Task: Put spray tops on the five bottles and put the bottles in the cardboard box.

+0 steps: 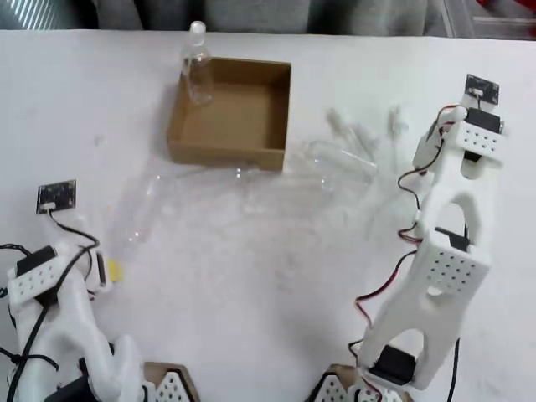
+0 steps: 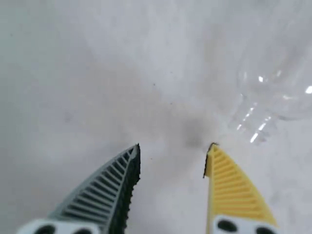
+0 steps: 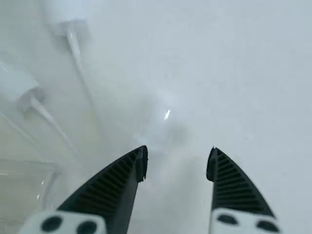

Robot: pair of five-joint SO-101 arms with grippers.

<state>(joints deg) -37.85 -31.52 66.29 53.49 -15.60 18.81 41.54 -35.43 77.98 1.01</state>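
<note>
A cardboard box (image 1: 230, 117) sits at the back middle of the table. One clear bottle with a spray top (image 1: 197, 67) stands in its far left corner. Other clear bottles lie on the table: one (image 1: 339, 161) right of the box, one (image 1: 141, 211) front left of it. Loose spray tops (image 1: 345, 126) lie right of the box. My left gripper (image 2: 170, 151) is open just above the table, with a lying bottle's neck (image 2: 261, 100) beside its yellow finger. My right gripper (image 3: 176, 156) is open over bare table, near two spray tops (image 3: 63, 12) with dip tubes.
Both arm bases stand at the table's front edge, the left arm (image 1: 50, 301) low at the front left, the right arm (image 1: 444, 260) stretched along the right side. The clear bottle (image 3: 22, 187) right of the box lies nearest the right gripper.
</note>
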